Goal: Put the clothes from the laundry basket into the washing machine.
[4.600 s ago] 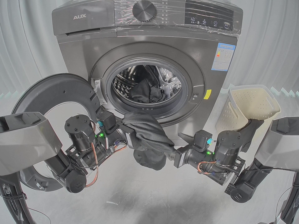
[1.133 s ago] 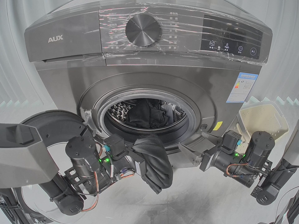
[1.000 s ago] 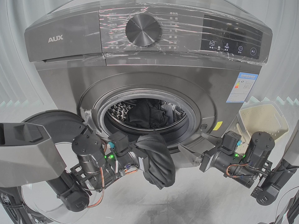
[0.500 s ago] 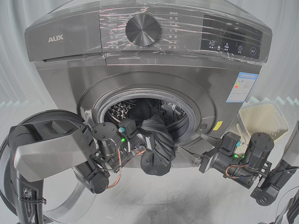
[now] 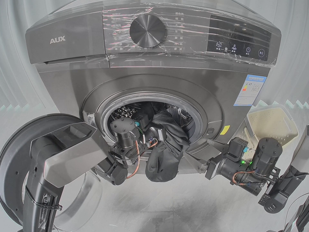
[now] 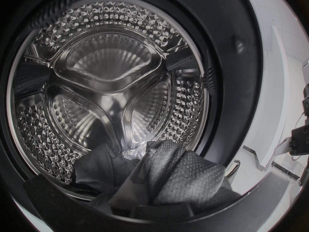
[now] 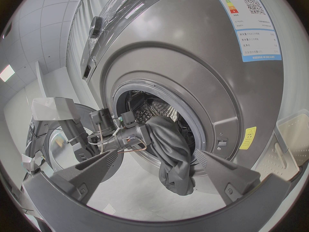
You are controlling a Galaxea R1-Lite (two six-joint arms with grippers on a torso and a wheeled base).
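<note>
- The drum [image 6: 106, 65] held dark clothes [image 6: 96, 168] at its bottom.
- The left gripper [image 5: 162, 132], at the drum's mouth, gripped a garment [image 5: 164, 155], which hung lengthwise down over the rim, its top end inside.
- The right gripper [image 5: 203, 152] gaped wide, near right.
- The basket [image 5: 273, 123] stood far right.

Pale pleated curtains [image 5: 19, 49] hang along the far side, left and right. Floor [image 5: 199, 203] is light grey, smooth, slightly glossy. Ceiling [image 7: 42, 13] has white square tiles, with one lit panel light [image 7: 7, 73] far left. Plain white wall [image 7: 16, 120] on the left. Lighting even, diffuse.
</note>
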